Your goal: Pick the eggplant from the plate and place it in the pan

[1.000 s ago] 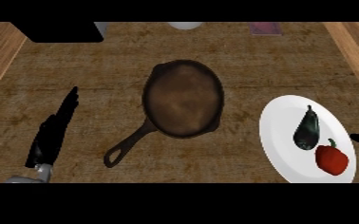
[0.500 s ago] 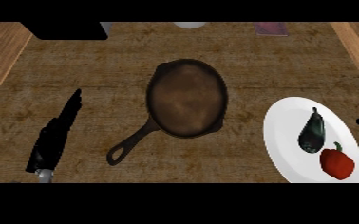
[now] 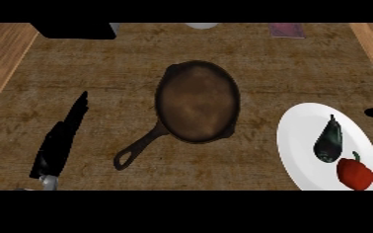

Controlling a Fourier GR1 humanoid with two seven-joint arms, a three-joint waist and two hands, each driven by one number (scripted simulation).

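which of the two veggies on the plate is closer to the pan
The dark eggplant: it lies higher on the white plate and nearer the pan than the red pepper below it.

I have only one view, from the head, looking steeply down on the tabletop (image 3: 102, 79). It is rather near; the plate (image 3: 299, 138) is cut by the right edge.
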